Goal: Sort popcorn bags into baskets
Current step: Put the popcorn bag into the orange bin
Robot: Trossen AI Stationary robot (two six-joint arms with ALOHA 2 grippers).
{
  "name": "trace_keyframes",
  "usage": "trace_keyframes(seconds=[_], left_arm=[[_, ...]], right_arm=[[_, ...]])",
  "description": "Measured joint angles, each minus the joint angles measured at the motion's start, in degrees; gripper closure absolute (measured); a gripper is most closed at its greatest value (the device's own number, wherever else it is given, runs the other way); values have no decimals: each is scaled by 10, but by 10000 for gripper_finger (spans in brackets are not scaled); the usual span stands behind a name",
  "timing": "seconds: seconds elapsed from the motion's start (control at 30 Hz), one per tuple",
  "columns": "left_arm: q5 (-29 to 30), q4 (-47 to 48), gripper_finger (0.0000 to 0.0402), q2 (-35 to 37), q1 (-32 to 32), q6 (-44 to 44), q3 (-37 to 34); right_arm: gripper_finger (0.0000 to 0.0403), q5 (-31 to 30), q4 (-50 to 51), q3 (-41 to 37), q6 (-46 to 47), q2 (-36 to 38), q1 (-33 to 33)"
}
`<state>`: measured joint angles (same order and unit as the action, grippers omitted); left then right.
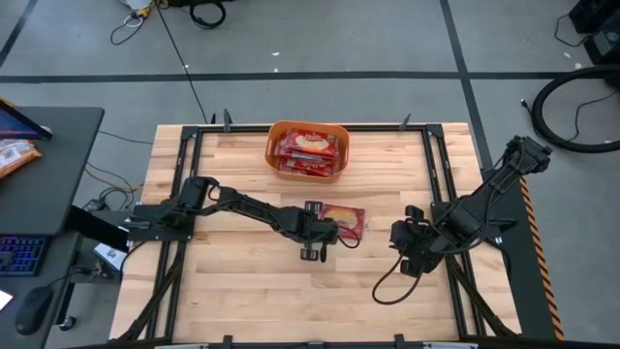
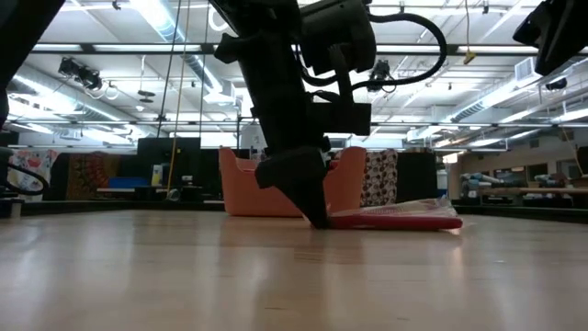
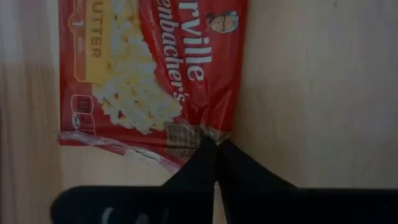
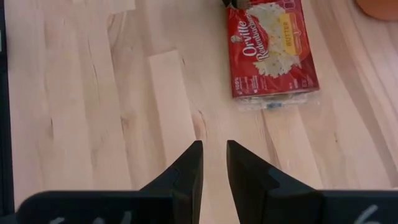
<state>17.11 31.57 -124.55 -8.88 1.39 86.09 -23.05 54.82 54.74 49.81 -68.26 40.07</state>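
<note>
Red popcorn bag (image 1: 344, 221), one, pinched by left claw (image 1: 317, 231); right claw (image 4: 214, 163) slightly spread.

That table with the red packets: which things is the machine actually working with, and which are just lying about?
Part of the job:
- popcorn bag, pinched at its edge by the left pincer
- orange basket, with more bags inside
- right pincer, waiting nearby

Lying about:
- keyboard and mouse on the side desk

We see a light wood table (image 1: 252, 291) on a grey concrete floor (image 1: 320, 39) crossed by dark lines, cables (image 1: 572, 107) lying loose (quite a tangle). A dark desk (image 1: 53, 165) sits alongside, and long ceiling lights (image 2: 156, 18) run overhead.
</note>
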Motion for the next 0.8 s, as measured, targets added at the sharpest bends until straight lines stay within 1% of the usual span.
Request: trace_keyframes(seconds=[0.13,0.47,0.6,0.73,0.8], left_arm=[[-13,17,389,16,1,-1,-2],[-16,55,398,107,16,21,-3],[10,57,399,149,29,40,-3],[38,59,400,197,51,59,-3],[62,56,400,223,65,71,-3]], right_arm=[[326,-3,1,0,-8,0,0],[326,-64,1,0,-35,0,-2],[326,-83,1,0,-37,0,-2],[326,-90,1,0,-39,0,-2],[326,-94,2,0,-40,0,-2]])
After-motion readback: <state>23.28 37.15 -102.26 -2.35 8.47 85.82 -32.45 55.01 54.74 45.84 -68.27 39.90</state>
